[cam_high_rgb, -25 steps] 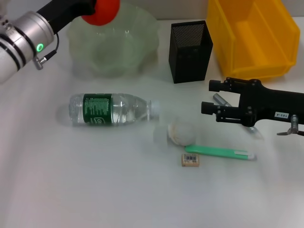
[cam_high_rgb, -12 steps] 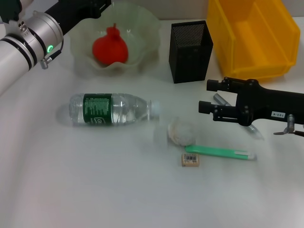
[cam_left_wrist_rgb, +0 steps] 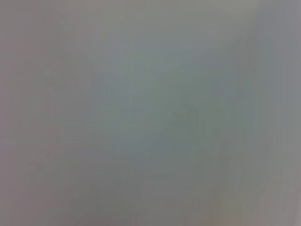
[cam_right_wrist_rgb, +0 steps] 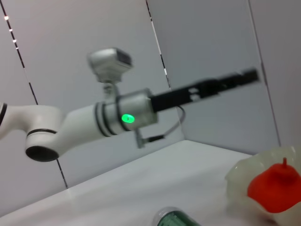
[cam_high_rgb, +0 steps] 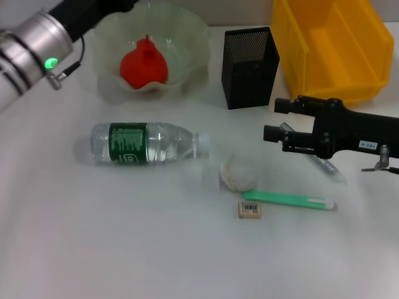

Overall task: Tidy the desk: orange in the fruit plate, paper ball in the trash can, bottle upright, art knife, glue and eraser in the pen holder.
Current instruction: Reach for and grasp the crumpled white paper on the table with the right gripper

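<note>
Orange [cam_high_rgb: 144, 64]: red-orange, round, small pointed stem tip upward; sits inside the fruit plate [cam_high_rgb: 190, 53], toward the side nearer the left arm. Nothing grips it.
Fruit plate: translucent pale green, wavy rim, at the far side of the worktop [cam_high_rgb: 93, 237], beside the pen holder [cam_high_rgb: 250, 66].
Step in hand: orange placement looks complete; judged to be the changeover to the next item.
Left gripper: up beyond the plate at the frame edge; cannot tell the state of its jaws.
Right gripper [cam_high_rgb: 274, 119]: hovers above the worktop near the pen holder, jaws spread, pinching nothing.
Paper ball [cam_high_rgb: 239, 174]: white, wrinkly, on the worktop, just beside the green art knife [cam_high_rgb: 290, 199]; eraser [cam_high_rgb: 250, 209] just in front of it.
Bottle [cam_high_rgb: 146, 144]: clear, green label, lying on its side.
Trash can [cam_high_rgb: 330, 47]: yellow, far right corner.
Next move, judged: left gripper goes to the bottle and grips it.
</note>
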Motion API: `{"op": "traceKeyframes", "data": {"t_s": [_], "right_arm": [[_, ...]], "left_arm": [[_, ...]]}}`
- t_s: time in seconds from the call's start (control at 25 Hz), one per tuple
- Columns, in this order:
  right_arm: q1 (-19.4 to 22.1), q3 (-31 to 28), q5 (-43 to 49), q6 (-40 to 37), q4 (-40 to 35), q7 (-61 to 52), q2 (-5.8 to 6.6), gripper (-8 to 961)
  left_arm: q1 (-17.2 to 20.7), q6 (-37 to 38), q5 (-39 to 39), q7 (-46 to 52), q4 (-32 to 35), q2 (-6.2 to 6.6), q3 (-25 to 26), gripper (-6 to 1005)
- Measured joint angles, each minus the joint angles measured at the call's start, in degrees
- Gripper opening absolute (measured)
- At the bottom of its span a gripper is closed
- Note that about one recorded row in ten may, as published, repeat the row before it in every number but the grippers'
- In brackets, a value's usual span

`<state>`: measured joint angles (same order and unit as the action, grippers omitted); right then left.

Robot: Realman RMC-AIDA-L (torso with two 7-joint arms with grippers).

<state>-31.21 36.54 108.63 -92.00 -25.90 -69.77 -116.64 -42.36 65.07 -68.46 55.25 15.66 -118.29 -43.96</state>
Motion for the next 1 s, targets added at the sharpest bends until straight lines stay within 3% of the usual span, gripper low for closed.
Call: {"op": "traceKeyframes", "data": {"t_s": [0.08,0.16,0.28,0.36,0.44,0.64,0.8,0.92,0.96,1.0], "right_arm": [[-0.02,-0.53,0.00,-0.09,0.01,0.00,0.21,742],[-0.25,-0.79,-0.01,-0.32,-0.07,0.00,0.38,742],[-0.41,-1.07,-0.05,-0.66,-0.20,0.00,0.47,742],[-0.65,-1.30,-0.06,-0.84,-0.23,-0.03,0.66,742],[-1.08,-1.36,-0.08,-0.88,-0.25,-0.43,0.97,742],[-2.98,-0.56,0.26,-1.22,-1.75,-5.41,2.85,742],[-5.78,3.70,3.41,-2.82,-9.04,-18.06,4.98,742],[-9.51,7.35,10.74,-4.57,-16.69,-29.53,6.20,742],[-12.53,8.02,16.79,-6.46,-19.72,-34.49,6.68,741],[-12.53,8.02,16.79,-6.46,-19.72,-34.49,6.68,741]], "left_arm": [[1.81,3.53,-0.42,3.38,2.70,0.26,-2.07,810],[7.98,13.37,-1.31,11.75,11.07,1.95,-10.69,829],[9.16,15.01,-1.36,12.99,12.30,2.62,-12.96,829],[12.26,22.62,-3.45,16.60,14.12,6.14,-19.93,829],[13.17,27.71,-8.10,16.85,13.06,8.01,-20.89,829],[15.54,28.47,-12.82,16.48,12.54,8.25,-20.73,829],[16.66,26.89,-14.31,15.25,12.50,7.14,-20.62,829],[16.87,26.58,-14.41,14.65,12.47,6.76,-20.58,829],[16.86,26.40,-14.44,14.55,12.46,6.65,-20.58,829],[16.81,26.28,-14.44,14.55,12.47,6.64,-20.57,829]]}}
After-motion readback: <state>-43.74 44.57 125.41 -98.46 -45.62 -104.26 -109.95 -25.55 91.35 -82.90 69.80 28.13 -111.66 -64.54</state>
